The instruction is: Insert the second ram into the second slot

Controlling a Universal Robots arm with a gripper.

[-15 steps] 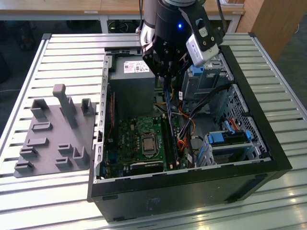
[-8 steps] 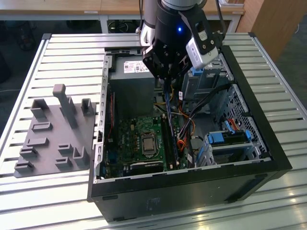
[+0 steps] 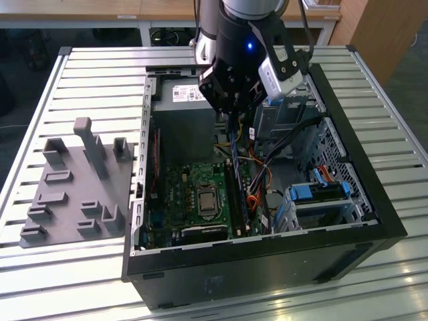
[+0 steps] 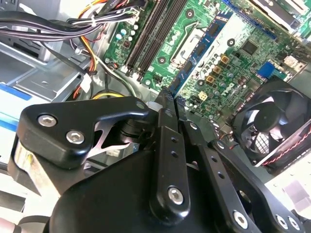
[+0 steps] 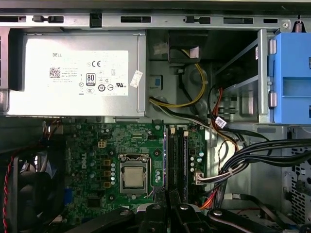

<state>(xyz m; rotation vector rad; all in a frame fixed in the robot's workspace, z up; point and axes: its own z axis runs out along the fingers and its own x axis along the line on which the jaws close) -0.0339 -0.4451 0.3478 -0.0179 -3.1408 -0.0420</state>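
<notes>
The black gripper [image 3: 233,115] hangs over the open black computer case [image 3: 374,221]. Its fingers are clamped on the second ram [image 3: 233,144], a thin blue memory stick. The stick is held above the dark memory slots [image 5: 177,160] of the green motherboard [image 5: 97,145], to the exterior view's right of the square metal processor socket [image 3: 206,199].

We log the arm [image 3: 234,30]: black round wrist housing, small blue light [image 3: 249,46], silver-grey box [image 3: 286,72] bolted on its side, dark cable [image 3: 306,20] above. On the gripper [image 4: 167,104] we note matte black rounded link bars, silver hex screws [image 4: 176,195] at pivots, bare metal plate [image 4: 29,160] behind.
</notes>
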